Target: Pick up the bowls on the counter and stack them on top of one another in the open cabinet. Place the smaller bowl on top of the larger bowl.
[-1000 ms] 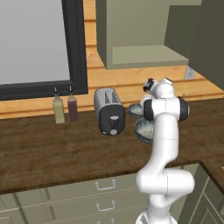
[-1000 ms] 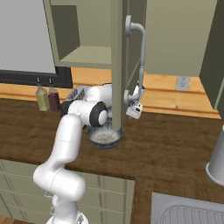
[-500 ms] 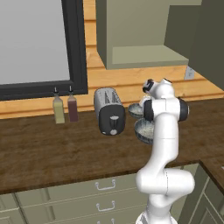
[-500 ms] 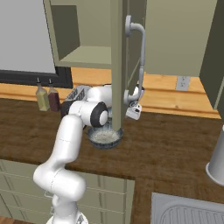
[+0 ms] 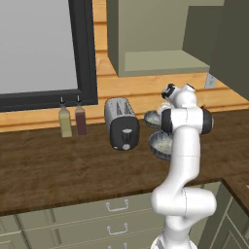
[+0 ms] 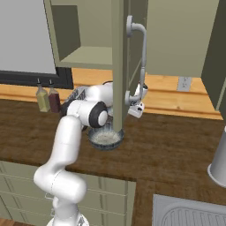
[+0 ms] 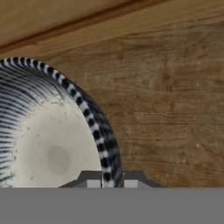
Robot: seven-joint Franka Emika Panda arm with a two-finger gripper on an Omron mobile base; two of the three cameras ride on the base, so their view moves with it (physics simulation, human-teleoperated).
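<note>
Nothing much has shifted over the last second: the arm holds the same low reach to the right of the toaster [image 5: 122, 128], and the larger bowl sits where it sat, while the smaller one has risen a little. From the left base camera, the smaller bowl [image 5: 153, 118] is held above the bench [image 5: 58, 165] just beside the toaster, at the back near the wall, with the arm's wrist bent down over it; the larger bowl [image 5: 160, 144] sits nearer the front edge, partly behind the white forearm. Two bottles [image 5: 70, 121] stand close together to the left, under a dark-framed window. From the right base camera, the larger bowl shows its pale speckled inside, and the open cabinet [image 6: 88, 55] hangs above it, its shelf bare, its door edge hiding the hand. Through the hand camera, the pincer [image 7: 109, 183] straddles the striped rim of the smaller bowl, one finger inside and one outside, their squeeze on the wall holding it up. Dark brown wood grain fills the rest, meeting a paler wooden wall.
</note>
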